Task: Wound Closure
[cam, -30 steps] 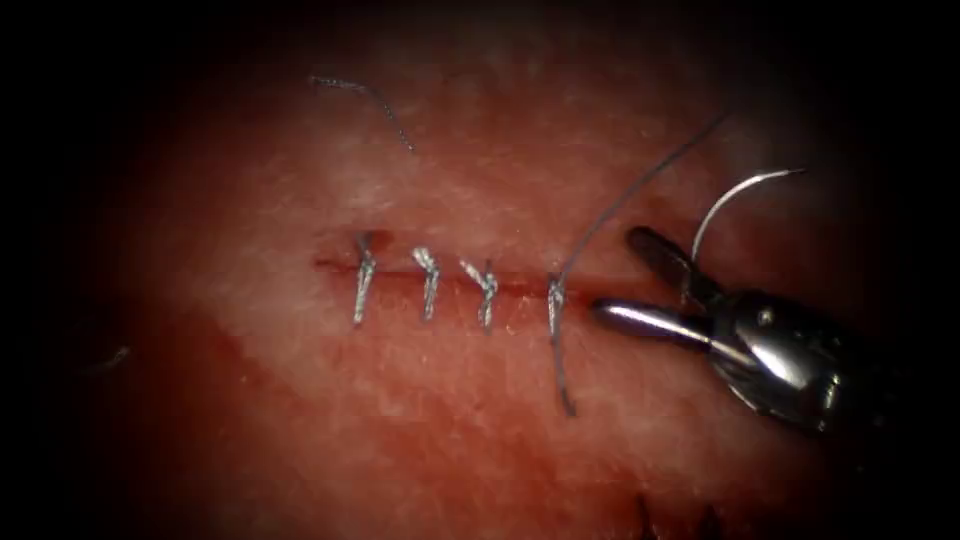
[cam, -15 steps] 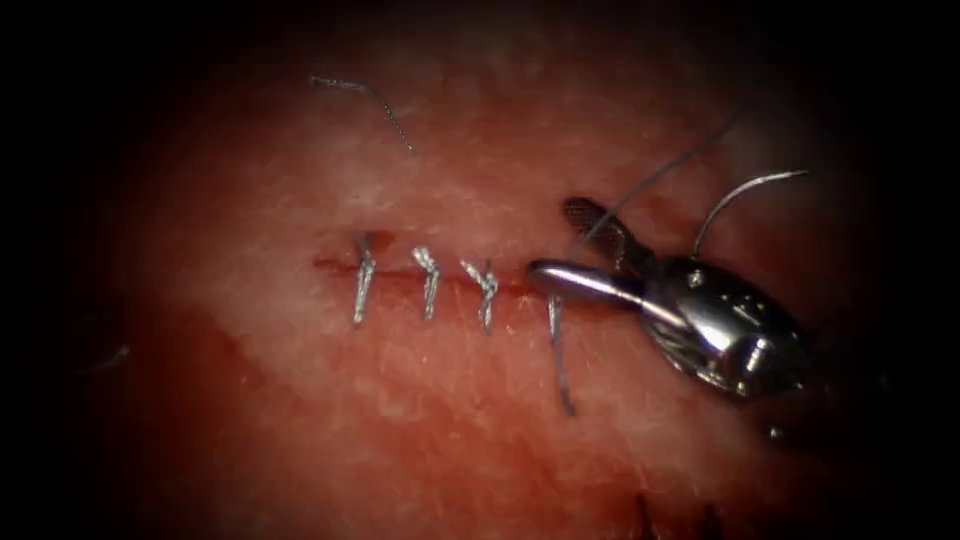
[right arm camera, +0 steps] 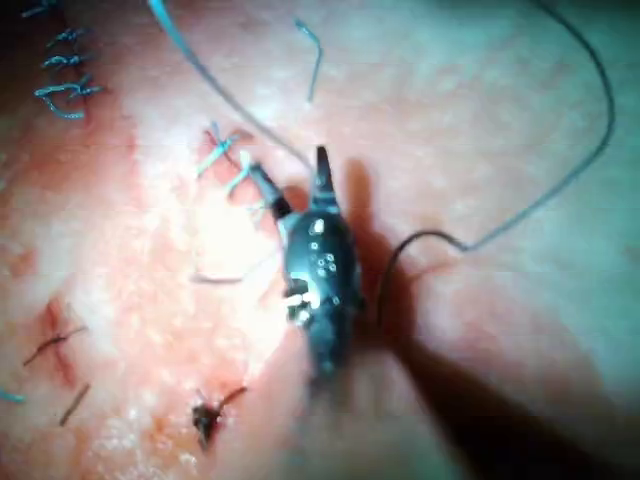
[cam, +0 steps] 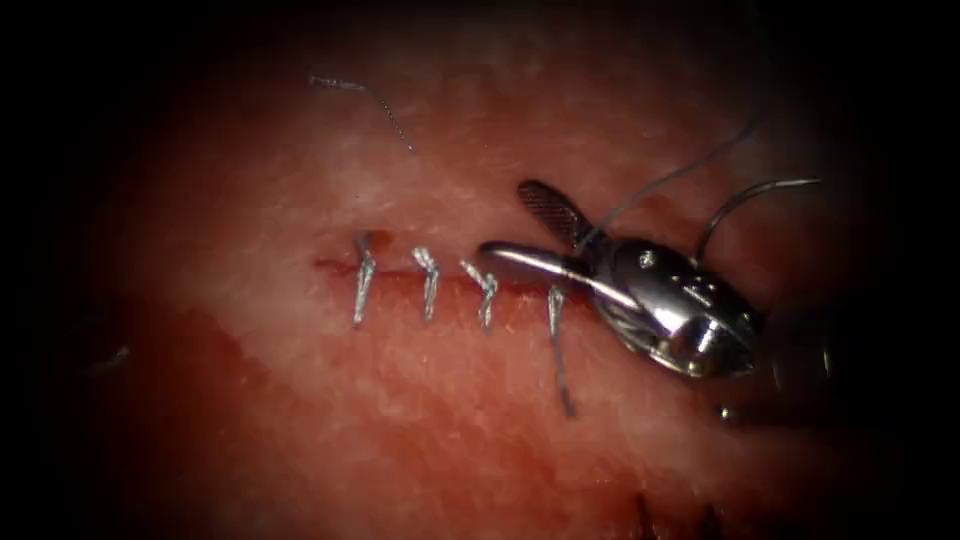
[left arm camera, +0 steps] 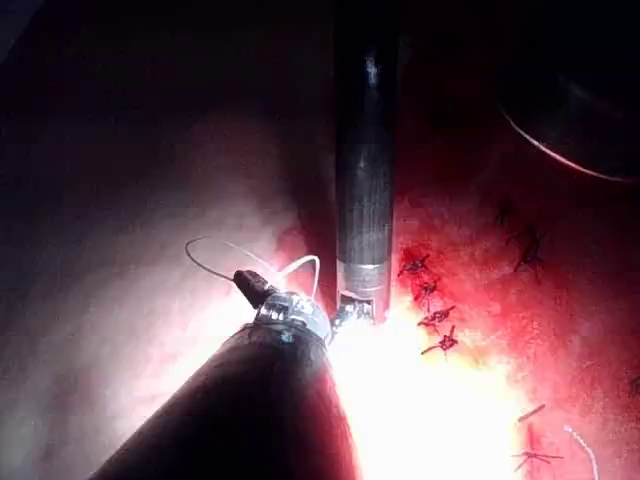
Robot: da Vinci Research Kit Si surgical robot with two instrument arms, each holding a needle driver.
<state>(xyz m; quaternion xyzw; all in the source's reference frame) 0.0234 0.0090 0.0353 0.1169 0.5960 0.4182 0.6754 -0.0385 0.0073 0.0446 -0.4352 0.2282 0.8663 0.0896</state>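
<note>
Right tool: jaws spread wide over the cut, straddling the thread, gripping nothing.
Needle: lies free on the tissue, right of the cut's end.
Stitches: four cross the cut.

Silver tool, grey thread, pinkish-red tissue.

Open tissue left of and below the stitches; right end crowded by right tool, slack thread, needle.
</note>
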